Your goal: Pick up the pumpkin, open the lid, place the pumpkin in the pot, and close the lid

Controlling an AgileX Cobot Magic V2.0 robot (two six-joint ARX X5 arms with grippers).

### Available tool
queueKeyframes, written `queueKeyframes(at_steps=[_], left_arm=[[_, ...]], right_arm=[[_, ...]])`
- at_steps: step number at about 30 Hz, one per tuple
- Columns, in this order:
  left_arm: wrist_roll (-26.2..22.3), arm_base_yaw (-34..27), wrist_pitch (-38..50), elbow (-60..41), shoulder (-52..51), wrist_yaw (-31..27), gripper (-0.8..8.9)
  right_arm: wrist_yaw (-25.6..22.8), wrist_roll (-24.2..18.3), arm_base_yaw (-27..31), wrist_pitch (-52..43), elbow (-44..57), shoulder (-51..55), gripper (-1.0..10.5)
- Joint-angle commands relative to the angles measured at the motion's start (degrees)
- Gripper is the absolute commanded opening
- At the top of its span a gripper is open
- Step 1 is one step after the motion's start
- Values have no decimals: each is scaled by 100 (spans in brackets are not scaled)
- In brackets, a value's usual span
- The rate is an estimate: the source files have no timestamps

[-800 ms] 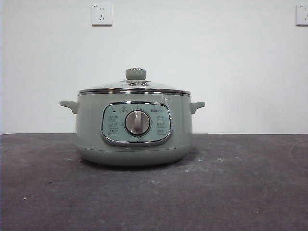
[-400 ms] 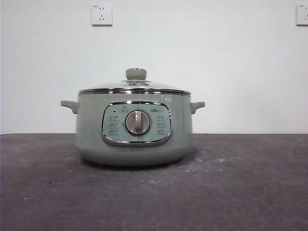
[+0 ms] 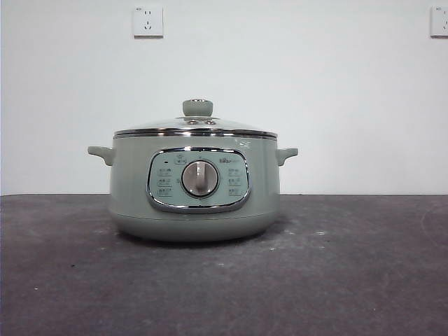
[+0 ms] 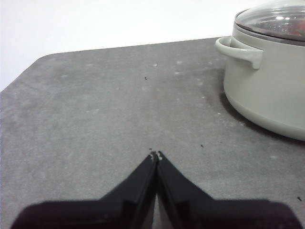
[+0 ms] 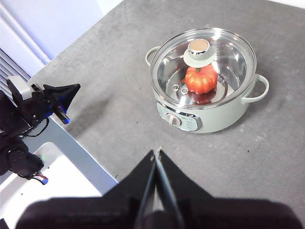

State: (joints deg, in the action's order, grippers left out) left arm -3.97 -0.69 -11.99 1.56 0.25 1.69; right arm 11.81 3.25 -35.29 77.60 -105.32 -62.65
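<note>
One pot [image 3: 194,189] stands on the grey table [image 3: 350,280], its single lid [image 3: 196,127] seated on the rim; the panel's markings around the one silver dial [image 3: 200,178] are too small to read. One pumpkin [image 5: 201,79] lies inside the pot under the glass. The left gripper [image 4: 156,155] and right gripper [image 5: 156,152] both hold nothing, jaws pressed together, well clear of the pot. Two wall sockets [image 3: 148,21] show behind

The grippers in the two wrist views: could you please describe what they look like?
The left gripper and the right gripper each show two matte black jaws, broad at the base and tapering to thin wedge tips with small pale specks. The right wrist view also shows the left arm: black, with a light grey band, thin black cables and small blue fittings.
</note>
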Motion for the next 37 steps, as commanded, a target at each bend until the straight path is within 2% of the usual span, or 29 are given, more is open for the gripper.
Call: queueKeyframes(at_steps=[1, 7, 9, 12, 15, 17, 23, 29, 34, 37], left_arm=[[37, -13, -70, -57, -17, 4, -3], [37, -13, -70, -57, -17, 4, -3], [37, -13, -72, -57, -17, 4, -3], [37, -13, -72, -57, -17, 4, -3], [37, -13, -70, -57, -17, 4, -3], [37, -13, -70, -57, -17, 4, -3], [37, -13, -70, -57, -17, 4, -3], [37, -13, -70, -57, -17, 4, -3], [37, -13, -70, -57, -17, 4, -3], [37, -13, -70, -57, -17, 4, -3]], right_arm=[[-15, 52, -2, 98, 13, 20, -1], [-17, 35, 37, 98, 13, 50, 0], [-125, -474, 223, 90, 13, 168, 0], [-129, -728, 802, -170, 57, 450, 0], [236, -719, 1550, -885, 433, 931, 0], [634, -728, 2057, -1384, 920, 1353, 0], [610, -1088, 2992, -3377, 3115, 2697, 0], [610, -1029, 3228, -5565, 5696, 3926, 0], [586, -1025, 3228, -6502, 7547, 4752, 0], [579, -1019, 3228, -6706, 8404, 5233, 0]])
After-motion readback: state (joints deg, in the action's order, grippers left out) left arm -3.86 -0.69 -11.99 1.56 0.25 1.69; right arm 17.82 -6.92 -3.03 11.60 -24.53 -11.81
